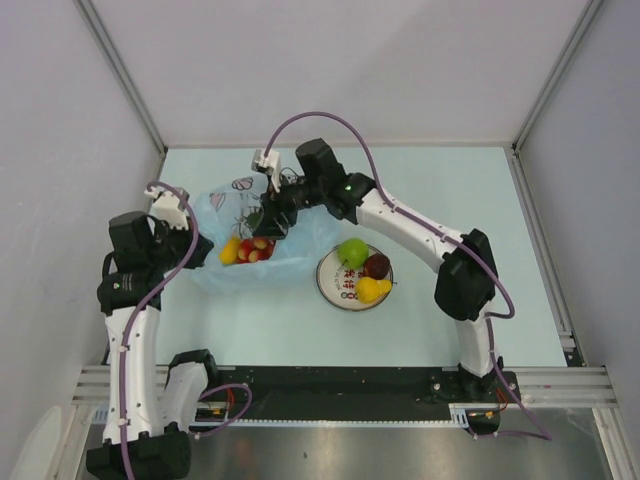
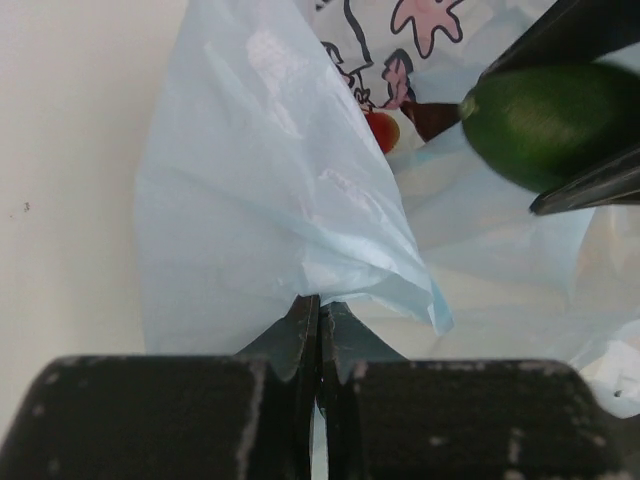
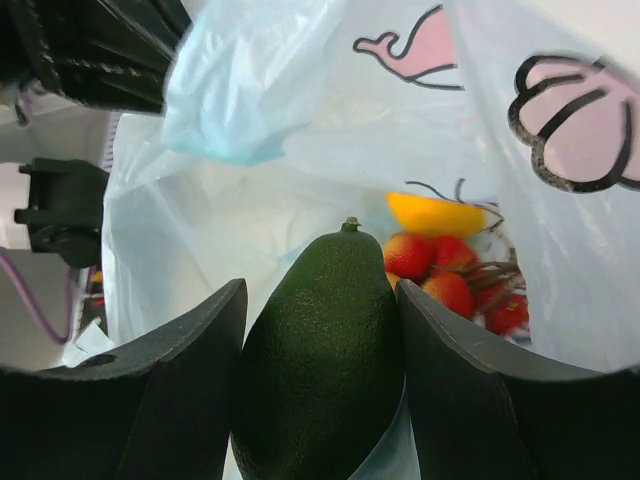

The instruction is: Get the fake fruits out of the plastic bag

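A: Nearest the bases?
B: Right of centre, the plate (image 1: 322, 290), with an apple (image 1: 352, 251), a dark red piece (image 1: 377, 265) and a yellow fruit (image 1: 372, 290) on it. Red lettering there, too small to read.
A: Farther out, on the left?
B: There, the left gripper (image 2: 318, 305), pinched fully shut on a fold of the bag (image 2: 260, 200), apparently holding the mouth up.
A: Beyond that?
B: Reaching into that mouth from the far right, the right gripper (image 3: 320, 292): jaws partway apart, clamped on the avocado (image 3: 320, 380). Long axis in line with the fingers, stem tip pointing away from the wrist, deeper into the bag.
A: Left inside?
B: Just past that tip, berries (image 3: 440, 280) and a yellow piece (image 3: 435, 213).
A: Way out?
B: Probably back along the fingers, then near and right to the plate; closer to the right arm than the left.
A: Writing on the bag?
B: None legible. Only pink cartoon outlines: a whale-like shape, a shell.
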Controlling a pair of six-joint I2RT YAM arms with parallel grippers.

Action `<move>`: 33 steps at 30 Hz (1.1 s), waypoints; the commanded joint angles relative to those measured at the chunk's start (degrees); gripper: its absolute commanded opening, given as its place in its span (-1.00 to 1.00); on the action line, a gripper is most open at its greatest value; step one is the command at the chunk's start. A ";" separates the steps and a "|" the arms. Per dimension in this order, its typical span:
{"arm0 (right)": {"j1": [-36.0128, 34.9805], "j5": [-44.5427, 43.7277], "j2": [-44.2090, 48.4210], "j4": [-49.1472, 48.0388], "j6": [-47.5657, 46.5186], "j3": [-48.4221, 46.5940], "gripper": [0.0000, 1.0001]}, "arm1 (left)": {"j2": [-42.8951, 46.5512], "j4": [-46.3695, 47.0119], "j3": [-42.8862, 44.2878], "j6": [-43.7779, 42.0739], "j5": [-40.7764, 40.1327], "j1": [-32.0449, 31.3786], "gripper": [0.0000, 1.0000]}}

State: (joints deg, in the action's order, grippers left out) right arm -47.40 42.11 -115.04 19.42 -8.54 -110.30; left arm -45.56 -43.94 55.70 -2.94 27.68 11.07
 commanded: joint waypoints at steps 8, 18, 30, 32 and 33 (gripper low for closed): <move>0.73 -0.79 -12.21 -17.48 23.29 -10.17 -0.25 | 0.56 -1.40 3.53 1.89 2.20 1.50 -0.93; 2.48 0.51 -12.23 -34.25 44.29 -17.77 -0.11 | 1.53 -2.82 6.09 2.32 1.59 4.22 -0.95; 2.22 8.41 -13.10 -39.90 49.60 -18.38 0.18 | 0.21 -2.55 6.61 2.59 2.55 6.16 -0.98; 2.13 11.83 -12.66 -40.78 46.62 -14.00 0.08 | -0.05 -2.64 7.22 2.59 2.47 6.16 -0.98; 2.13 12.73 -12.31 -40.08 45.29 -11.98 0.02 | -0.05 -2.64 7.40 2.50 2.38 6.16 -0.97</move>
State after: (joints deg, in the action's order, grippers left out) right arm -45.06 48.34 -128.97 -17.15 40.71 -125.99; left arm -45.54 -47.05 59.94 -1.43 28.84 16.60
